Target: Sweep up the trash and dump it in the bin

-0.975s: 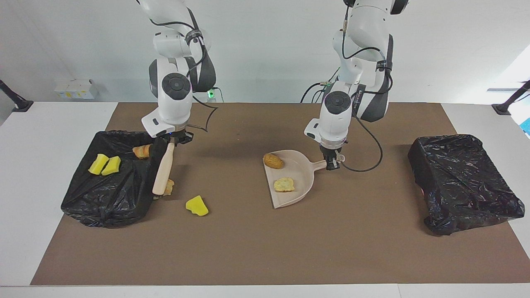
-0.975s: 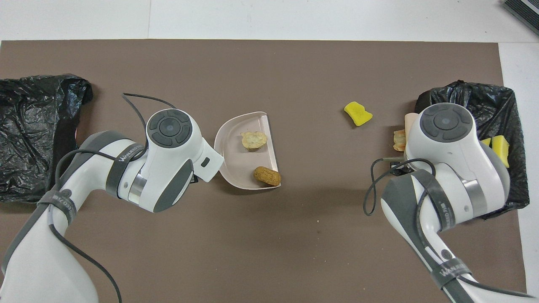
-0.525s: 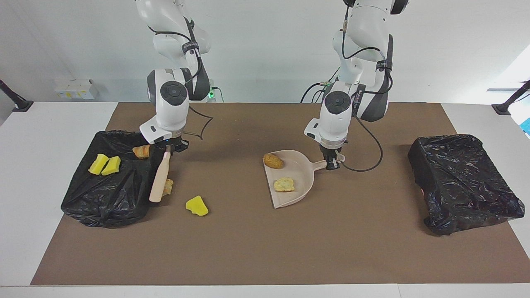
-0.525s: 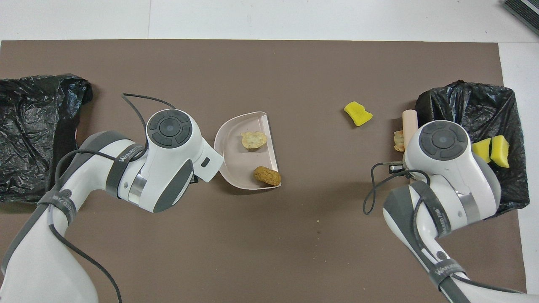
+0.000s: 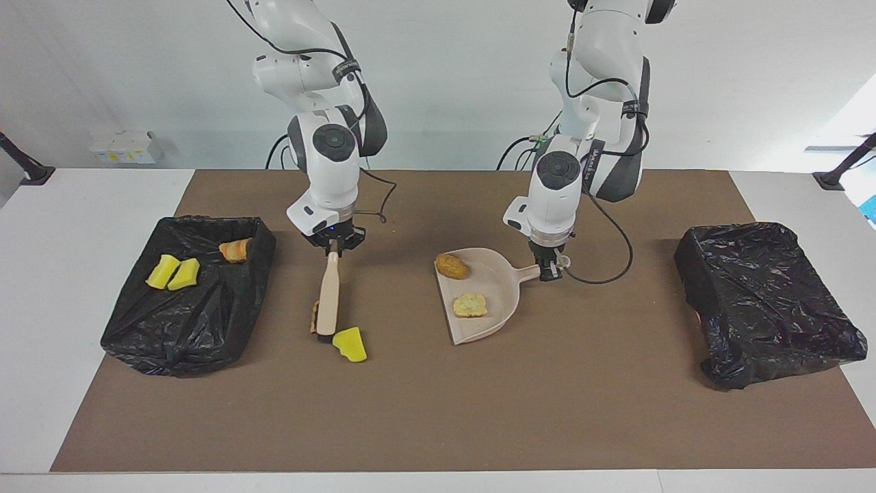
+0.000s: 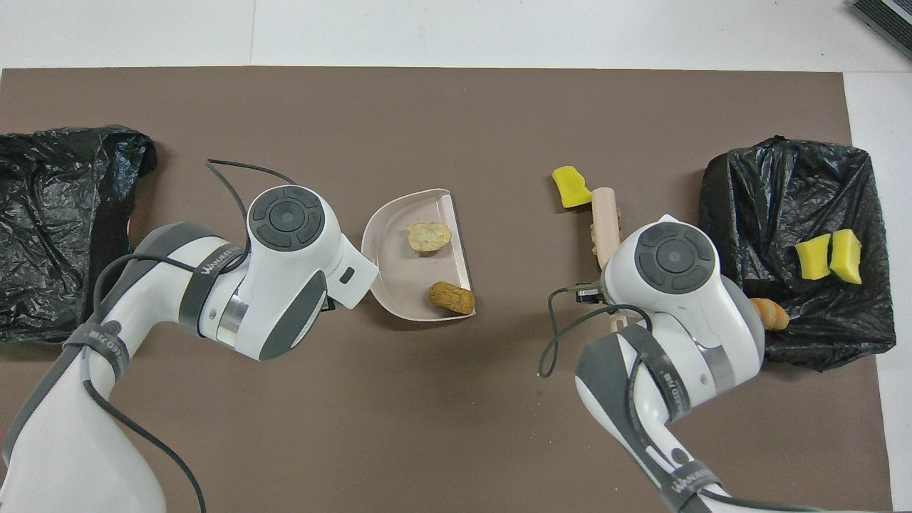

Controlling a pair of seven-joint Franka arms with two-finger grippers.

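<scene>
Trash is partly gathered: two lumps point(image 5: 469, 305) lie in the dustpan point(image 5: 499, 287), held by its handle in the left gripper point(image 5: 549, 272). A yellow wedge point(image 5: 350, 344) and a tan lump point(image 6: 618, 214) are touched by the brush point(image 5: 328, 301), clamped in the right gripper point(image 5: 333, 248). Nothing from the pan is dumped yet, though three pieces point(image 5: 172, 272) lie in the bin point(image 5: 198, 322) at the right arm's end.

Left tool point(image 5: 549, 272) clamped, pointing down; right tool point(image 5: 333, 248) likewise, wrist vertical.

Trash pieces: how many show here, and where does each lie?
7: two yellow wedges and an orange lump in the bin; two lumps in the dustpan; a yellow wedge and a partly hidden tan lump beside the brush.
</scene>
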